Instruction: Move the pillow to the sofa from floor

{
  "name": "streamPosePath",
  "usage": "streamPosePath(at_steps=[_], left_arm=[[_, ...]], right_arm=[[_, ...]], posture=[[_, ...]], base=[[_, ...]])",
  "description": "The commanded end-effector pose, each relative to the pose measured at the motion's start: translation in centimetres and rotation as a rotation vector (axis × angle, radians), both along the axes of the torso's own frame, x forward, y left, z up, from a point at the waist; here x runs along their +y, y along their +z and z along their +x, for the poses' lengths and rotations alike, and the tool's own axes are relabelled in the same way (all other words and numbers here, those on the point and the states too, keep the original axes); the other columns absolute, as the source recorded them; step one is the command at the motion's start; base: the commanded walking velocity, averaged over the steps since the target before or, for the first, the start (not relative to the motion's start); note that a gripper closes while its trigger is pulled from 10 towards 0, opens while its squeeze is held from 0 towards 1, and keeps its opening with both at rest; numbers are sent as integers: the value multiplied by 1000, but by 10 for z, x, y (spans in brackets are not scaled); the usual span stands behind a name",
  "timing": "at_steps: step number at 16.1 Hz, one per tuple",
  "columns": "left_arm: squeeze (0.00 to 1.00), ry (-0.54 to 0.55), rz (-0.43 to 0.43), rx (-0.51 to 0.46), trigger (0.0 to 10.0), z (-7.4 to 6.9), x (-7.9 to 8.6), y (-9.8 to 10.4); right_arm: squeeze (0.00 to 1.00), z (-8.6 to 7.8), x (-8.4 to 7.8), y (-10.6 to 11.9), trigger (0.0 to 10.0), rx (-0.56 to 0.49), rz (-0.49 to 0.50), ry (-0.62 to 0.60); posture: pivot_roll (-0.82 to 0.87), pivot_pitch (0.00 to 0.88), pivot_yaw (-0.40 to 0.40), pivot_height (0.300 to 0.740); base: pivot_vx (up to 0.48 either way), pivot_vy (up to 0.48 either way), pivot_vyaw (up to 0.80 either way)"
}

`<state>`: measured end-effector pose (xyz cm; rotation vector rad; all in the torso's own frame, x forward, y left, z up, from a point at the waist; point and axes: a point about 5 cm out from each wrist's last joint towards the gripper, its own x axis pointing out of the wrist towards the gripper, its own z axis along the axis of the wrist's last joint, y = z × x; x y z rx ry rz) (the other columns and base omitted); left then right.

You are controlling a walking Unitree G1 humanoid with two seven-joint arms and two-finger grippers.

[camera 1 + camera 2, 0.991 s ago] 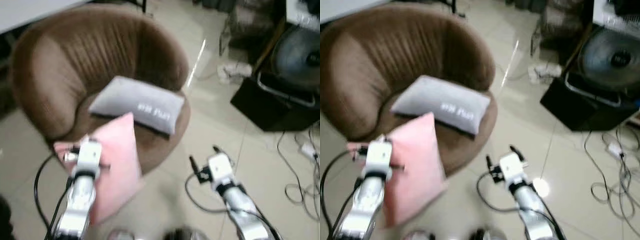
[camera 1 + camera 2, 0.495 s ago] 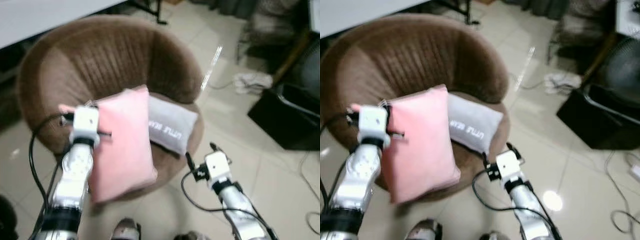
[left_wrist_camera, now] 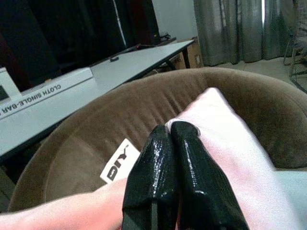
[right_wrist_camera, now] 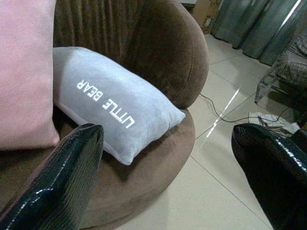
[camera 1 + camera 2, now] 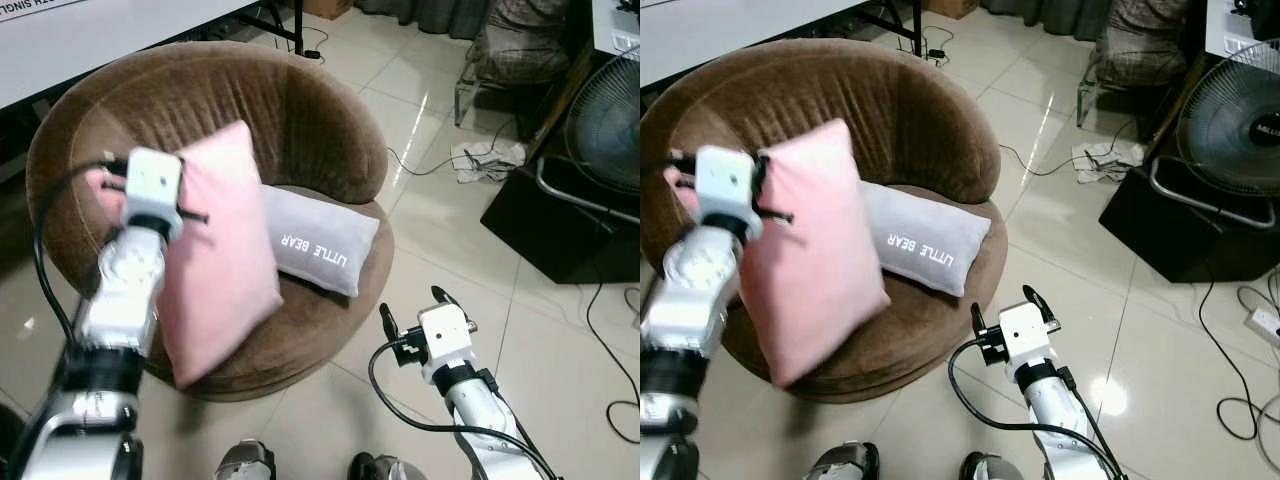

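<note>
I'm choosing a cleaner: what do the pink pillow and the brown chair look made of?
Pink pillow: soft matte fabric, probably velvety plush; it sags below the left gripper pinching it. Brown chair: likely ribbed plush or corduroy upholstery, judging by vertical ridges across its backrest.

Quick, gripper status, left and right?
Left gripper: shut on the pink pillow, holding it over the brown sofa.
Right gripper: open, holding nothing, low beside the sofa.

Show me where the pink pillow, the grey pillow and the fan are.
pink pillow (image 5: 220, 270): left eye view, middle of its face.
grey pillow (image 5: 923, 245): right eye view, on the lettering.
fan (image 5: 1232, 118): right eye view, centre of its grille.
</note>
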<state>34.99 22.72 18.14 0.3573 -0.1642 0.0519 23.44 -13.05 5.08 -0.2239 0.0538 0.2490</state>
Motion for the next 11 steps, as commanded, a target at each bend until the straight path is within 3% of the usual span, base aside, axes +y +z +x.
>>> streamPosePath(at_steps=[1,3,8,11], left_arm=[[0,6,-29,-12,0,3,3,7],[0,-15,-16,8,0,4,-2,1],[0,-23,-1,38,0,5,-5,-4],[0,-2,22,77,0,9,5,-8]], right_arm=[[59,-1,0,2,10000,2,-8,-11],[59,-3,0,5,10000,10,-4,-27],[59,-6,-2,2,10000,38,-13,-35],[63,-8,-3,-6,10000,57,-17,-40]], posture=[[113,123,-19,740],[106,126,-14,740],[100,137,-12,740],[100,139,-5,740]], base=[[0,0,0],[0,0,0],[480,0,0],[480,0,0]])
